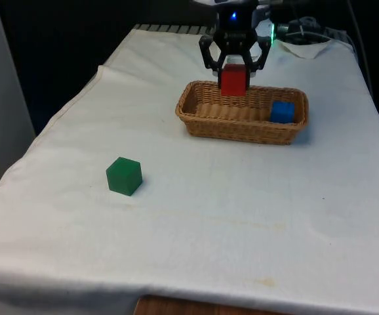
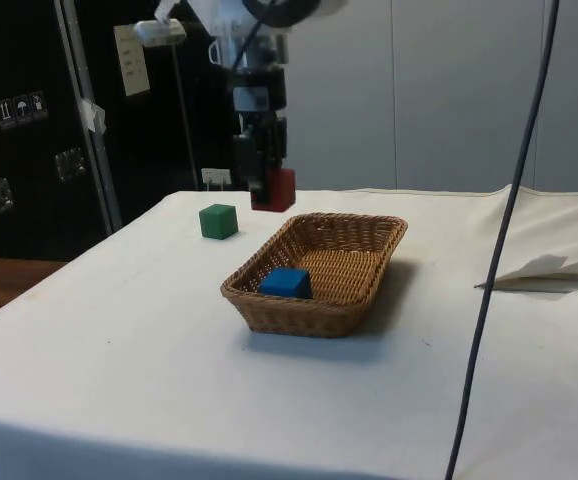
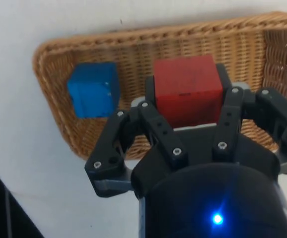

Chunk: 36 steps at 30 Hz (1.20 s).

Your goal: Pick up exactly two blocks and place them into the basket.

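Observation:
My gripper (image 1: pixel 234 73) hangs above the wicker basket (image 1: pixel 202 117) and is shut on a red block (image 1: pixel 233 80). From the side, the red block (image 2: pixel 274 189) sits over the basket's (image 2: pixel 359 280) far rim, clear of the weave. In the wrist view the red block (image 3: pixel 187 89) is clamped between the gripper (image 3: pixel 185 106) fingers with the basket (image 3: pixel 193 44) floor beneath. A blue block (image 1: pixel 282 111) lies inside the basket at the front view's right end, also seen as the blue block (image 2: pixel 287 283) and blue block (image 3: pixel 93 89). A green block (image 1: pixel 124 176) rests on the cloth.
The green block (image 2: pixel 218 221) stands alone on the white cloth, well away from the basket toward the front view's left. A crumpled fold of cloth (image 2: pixel 549 270) lies beyond the basket near the table's far end.

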Motion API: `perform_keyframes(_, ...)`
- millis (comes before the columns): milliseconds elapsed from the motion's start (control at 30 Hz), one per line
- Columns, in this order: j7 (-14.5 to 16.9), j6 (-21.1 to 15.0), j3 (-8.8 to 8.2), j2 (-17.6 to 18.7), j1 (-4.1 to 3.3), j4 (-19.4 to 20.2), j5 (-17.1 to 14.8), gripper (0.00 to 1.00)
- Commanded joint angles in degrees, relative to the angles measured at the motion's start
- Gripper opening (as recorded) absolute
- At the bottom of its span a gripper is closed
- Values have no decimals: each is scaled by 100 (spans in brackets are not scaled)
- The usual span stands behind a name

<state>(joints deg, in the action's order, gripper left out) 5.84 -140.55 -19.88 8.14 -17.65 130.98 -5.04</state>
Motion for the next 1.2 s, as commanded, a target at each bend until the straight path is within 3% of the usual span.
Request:
perform_keyframes(0, -40, -183, -11, -40, -17, 155, 63, 3)
perform_keyframes(67, -17, -315, -6, -52, -17, 298, 40, 3)
perform_keyframes(100, 11, -201, 0, -23, 0, 223, 0, 3)
perform_keyframes(167, 17, -539, 0, -63, -11, 527, 17, 3)
perform_keyframes(367, 80, -980, 17, -57, -6, 940, -23, 3)
perform_keyframes(400, 57, -900, 6, -34, 0, 894, 0, 3)
perform_keyframes(667, 218, -1639, 92, 17, 17, 1461, -155, 3)
perform_keyframes(700, 115, -1547, 29, 29, 0, 1421, -11, 3)
perform_keyframes(733, 235, -1684, 103, 23, 17, 1484, -172, 3)
perform_keyframes(900, 246, -1776, 126, 115, 34, 1490, -212, 5)
perform_keyframes(933, 246, -1776, 132, 126, 34, 1490, -212, 11)
perform_keyframes(1000, 126, -1736, 52, 172, 0, 1461, -46, 33)
perform_keyframes(1033, 252, -1782, 132, 138, 34, 1484, -218, 33)
perform_keyframes(1067, 252, -1782, 132, 138, 34, 1484, -218, 42)
perform_keyframes(1133, 252, -1788, 132, 143, 34, 1484, -218, 62)
perform_keyframes(1167, 252, -1788, 138, 149, 34, 1484, -223, 81)
